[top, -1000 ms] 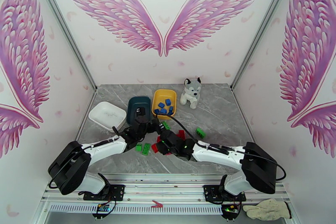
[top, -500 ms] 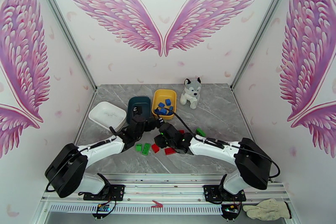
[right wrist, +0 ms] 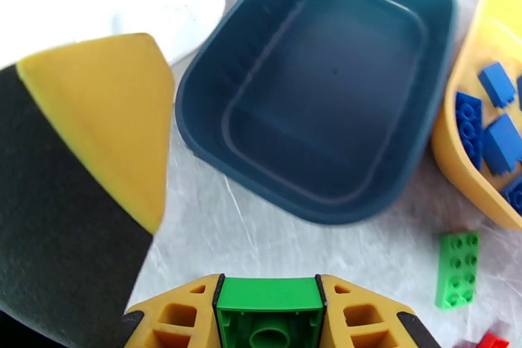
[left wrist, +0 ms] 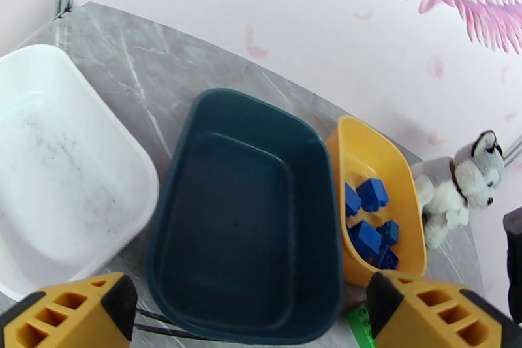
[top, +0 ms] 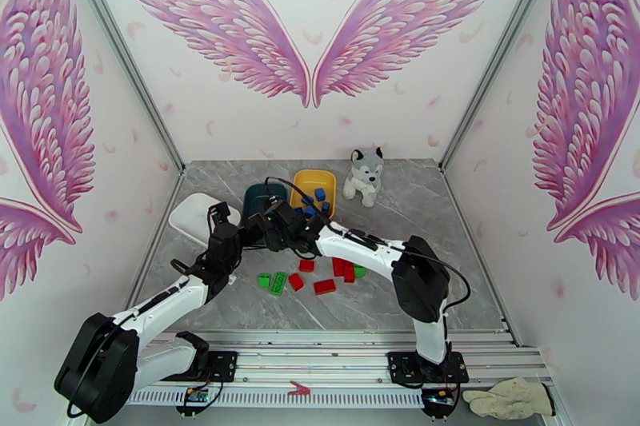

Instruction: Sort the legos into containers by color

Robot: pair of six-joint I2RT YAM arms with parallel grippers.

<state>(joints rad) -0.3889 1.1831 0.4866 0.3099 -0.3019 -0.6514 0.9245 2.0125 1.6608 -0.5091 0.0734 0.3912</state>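
- Far left on the desk (top: 448, 260), the white tray (left wrist: 59, 160) sits with no bricks in it.
- Left claw (left wrist: 251, 313) is wide open, its yellow fingers (left wrist: 72, 310) spread far apart with nothing between them, hanging at the near rim of the dark teal tray (left wrist: 248, 212).
- That teal tray is just right of the white one, and it's bare inside too.
- Right claw (right wrist: 270, 326) is clamped on a green brick (right wrist: 270, 296), squeezed between both fingers, just short of the teal tray's near rim.
- Next along, the yellow tray (left wrist: 372, 147) stands just beside the teal one, and the blue bricks (left wrist: 368, 219) are piled in it.
- Down on the desk nearer the arms, loose pieces: a pair of green bricks (top: 272, 282) side by side, then several red bricks (top: 324, 286) scattered to their right, with one more green piece (top: 360, 270) at the right end.
- Another loose green brick (right wrist: 458, 269) lies flat on the desk just near of the yellow tray.
- Furthest right, the plush husky (top: 365, 176) sits upright beside the yellow tray.
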